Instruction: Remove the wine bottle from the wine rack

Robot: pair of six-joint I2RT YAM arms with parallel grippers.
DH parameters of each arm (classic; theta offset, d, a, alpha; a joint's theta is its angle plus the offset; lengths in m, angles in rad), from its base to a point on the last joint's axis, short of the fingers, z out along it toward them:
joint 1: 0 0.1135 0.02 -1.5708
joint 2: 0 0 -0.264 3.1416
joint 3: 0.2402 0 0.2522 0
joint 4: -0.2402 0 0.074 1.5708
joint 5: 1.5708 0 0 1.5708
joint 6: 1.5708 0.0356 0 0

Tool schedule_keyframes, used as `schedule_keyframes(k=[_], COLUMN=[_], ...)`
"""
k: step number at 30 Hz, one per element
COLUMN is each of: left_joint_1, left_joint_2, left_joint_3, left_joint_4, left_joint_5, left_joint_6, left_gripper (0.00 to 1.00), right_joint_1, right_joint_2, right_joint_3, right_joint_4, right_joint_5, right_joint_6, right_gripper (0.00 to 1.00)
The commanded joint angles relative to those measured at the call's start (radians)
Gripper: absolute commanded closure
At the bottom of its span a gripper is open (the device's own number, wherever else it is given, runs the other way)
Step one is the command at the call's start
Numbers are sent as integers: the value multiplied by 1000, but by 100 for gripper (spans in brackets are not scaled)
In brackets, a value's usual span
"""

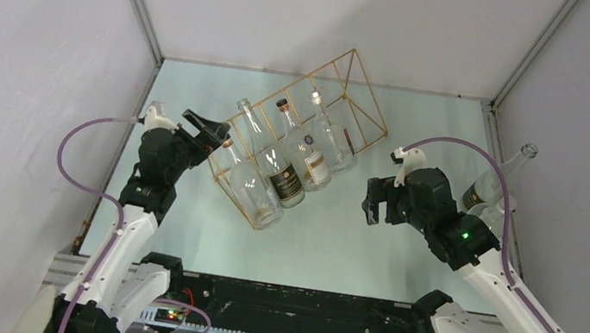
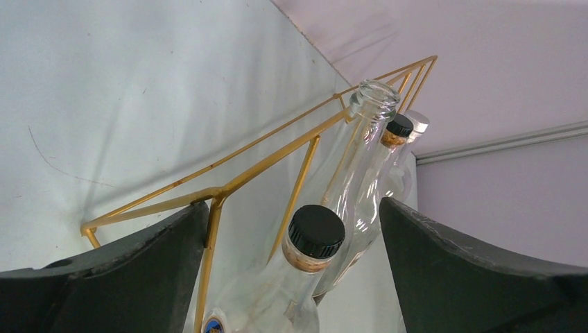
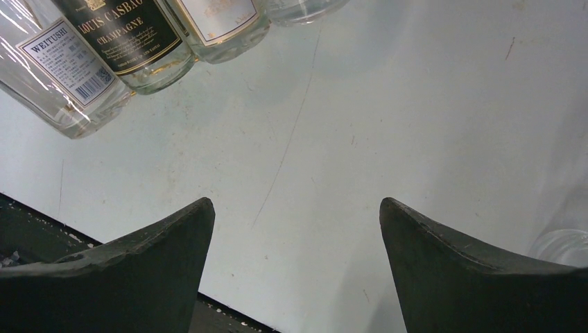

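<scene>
The wine rack (image 1: 369, 91) stands mid-table, a little toward the far side. Four bottles lie in it side by side, necks raised toward the far left and bases down toward the near right on the table (image 1: 332, 250). I take the leftmost wine bottle (image 1: 257, 196), corked under a black cap (image 2: 315, 231), to be the one in play. Its neck points almost straight at the left gripper (image 1: 216, 134), which hovers just beside the rack's left end, jaws spread wide and holding nothing. In the wrist view the cap sits framed between the two fingers (image 2: 139, 270) and appears to touch neither. The bottle's long axis runs away from this gripper, so drawing it out neck-first, up and to the left, looks the natural exit. The right gripper (image 1: 371, 203) is likewise spread and empty. It hangs over the table right of the rack, nearer the bottle bases than any neck.
</scene>
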Motion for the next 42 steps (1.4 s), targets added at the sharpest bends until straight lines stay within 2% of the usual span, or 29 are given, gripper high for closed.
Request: schedule_keyframes(k=[1, 5, 10, 14, 18, 20, 22, 24, 32, 42], left_joint_1=[27, 28, 27, 26, -16, -82, -211, -273, -292, -292], left_joint_2=[-25, -93, -265, -306, -291, -274, -243, -198, -86, -3], left_joint_3=[69, 74, 58, 106, 158, 176, 193, 208, 202, 213], left_joint_4=[38, -98, -262, -352, -378, -377, -372, -376, -371, -297], left_joint_5=[-47, -86, -118, -51, 13, -27, -121, -204, -307, -283], left_joint_6=[64, 98, 140, 199, 245, 273, 299, 308, 302, 325], left_gripper=[0, 0, 0, 0, 2, 4, 4, 4, 11, 18], right_joint_1=[2, 3, 2, 2, 2, 2, 3, 3, 4, 3], right_joint_2=[-22, -21, -20, -17, -14, -11, -12, -12, -29, -32], right_joint_3=[2, 2, 2, 0, 1, 0, -8, -14, -15, -15], right_joint_4=[1, 4, 5, 3, 5, 7, 18, 23, 4, 1], right_joint_5=[10, 7, 6, 6, 7, 6, 4, 1, 12, 19], right_joint_6=[-16, -19, -21, -24, -20, -16, -14, -10, -7, -9], right_gripper=[8, 8, 8, 8, 8, 8, 8, 8, 8, 8])
